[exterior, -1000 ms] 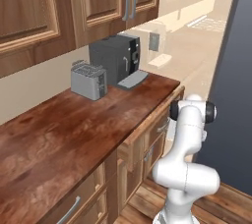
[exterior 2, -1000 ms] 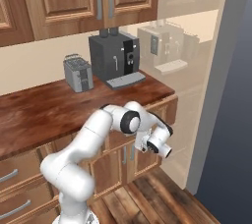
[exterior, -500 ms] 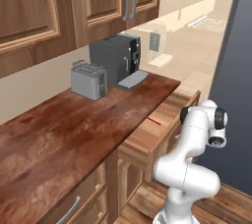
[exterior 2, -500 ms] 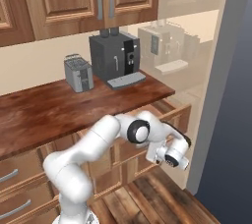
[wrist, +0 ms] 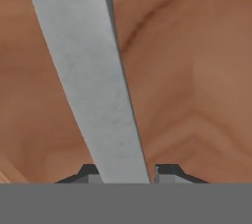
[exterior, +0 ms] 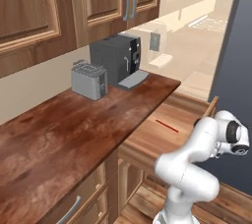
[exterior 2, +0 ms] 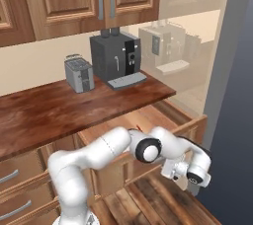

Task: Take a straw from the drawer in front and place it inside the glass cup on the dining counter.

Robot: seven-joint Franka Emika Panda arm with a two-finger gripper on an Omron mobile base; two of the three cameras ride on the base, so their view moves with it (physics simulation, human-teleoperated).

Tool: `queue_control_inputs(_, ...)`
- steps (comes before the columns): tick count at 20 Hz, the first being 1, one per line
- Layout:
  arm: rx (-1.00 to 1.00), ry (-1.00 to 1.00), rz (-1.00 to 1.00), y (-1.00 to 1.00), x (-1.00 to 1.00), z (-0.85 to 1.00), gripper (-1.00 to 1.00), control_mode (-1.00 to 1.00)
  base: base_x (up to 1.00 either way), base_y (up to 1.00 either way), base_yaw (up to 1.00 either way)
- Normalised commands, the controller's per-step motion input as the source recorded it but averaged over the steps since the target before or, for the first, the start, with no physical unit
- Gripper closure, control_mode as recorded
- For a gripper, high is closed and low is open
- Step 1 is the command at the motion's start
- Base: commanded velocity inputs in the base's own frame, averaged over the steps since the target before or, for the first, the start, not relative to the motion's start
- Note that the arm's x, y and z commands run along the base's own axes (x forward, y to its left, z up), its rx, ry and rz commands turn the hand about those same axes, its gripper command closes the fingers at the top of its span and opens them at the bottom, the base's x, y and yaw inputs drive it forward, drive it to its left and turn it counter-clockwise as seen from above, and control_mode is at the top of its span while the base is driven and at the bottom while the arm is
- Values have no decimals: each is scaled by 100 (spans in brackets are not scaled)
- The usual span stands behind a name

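While the toaster and coffee machine sit as before, the drawer has slid well open, baring the red straw on its floor; the gripper fingers clasp the grey drawer handle, so more pulling comes next.
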Motion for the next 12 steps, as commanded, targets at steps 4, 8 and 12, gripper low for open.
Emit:
queue_control_inputs(4, 8, 0, 12, -100, -40, 0, 100, -100, 0, 0, 0)
queue_control_inputs(8, 4, 0, 7, -100, -30, 0, 100, -100, 0, 0, 0)
queue_control_inputs(12, 1, 2, 3, -64, -19, 6, -100, -100, 0, 0, 0)
